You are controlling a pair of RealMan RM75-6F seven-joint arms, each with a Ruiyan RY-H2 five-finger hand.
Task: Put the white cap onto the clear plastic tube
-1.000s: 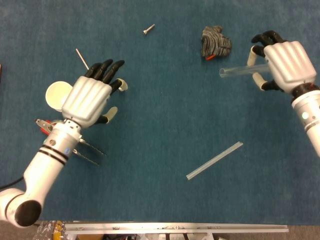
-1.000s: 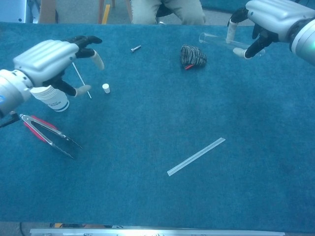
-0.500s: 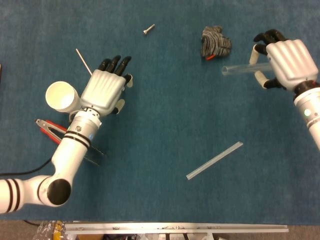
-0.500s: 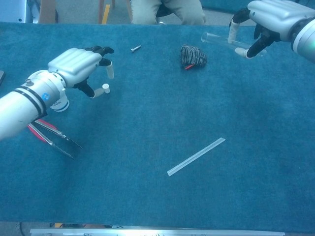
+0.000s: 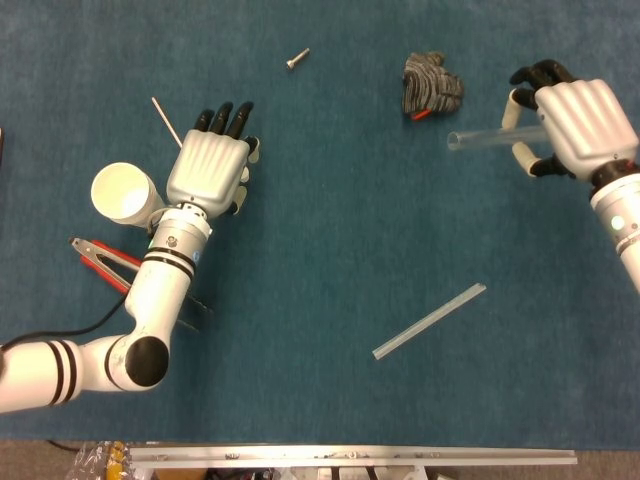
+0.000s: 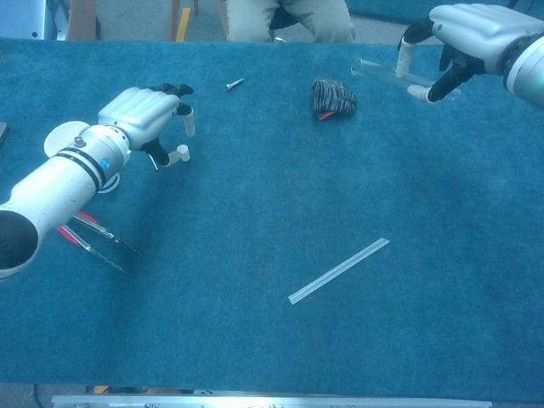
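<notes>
The small white cap (image 6: 183, 153) stands on the blue table in the chest view; it shows between my left fingertips in the head view. My left hand (image 5: 210, 170) (image 6: 144, 115) hovers low over the cap with its fingers apart. Its thumb tip (image 6: 171, 159) is right beside the cap and another fingertip is just above it. I cannot see a firm pinch. My right hand (image 5: 575, 125) (image 6: 476, 30) holds the clear plastic tube (image 5: 488, 137) (image 6: 381, 70) level above the far right of the table, open end pointing left.
A white paper cup (image 5: 122, 192) stands just left of my left wrist, with red-handled pliers (image 5: 100, 255) in front of it. A thin metal rod (image 5: 165, 118), a screw (image 5: 296, 59), a dark bundled glove (image 5: 432, 85) and a clear flat strip (image 5: 430, 320) lie about.
My left hand has moved forward and down from beside the cup until its fingers bracket the cap. The right hand has drifted slightly right with the tube.
</notes>
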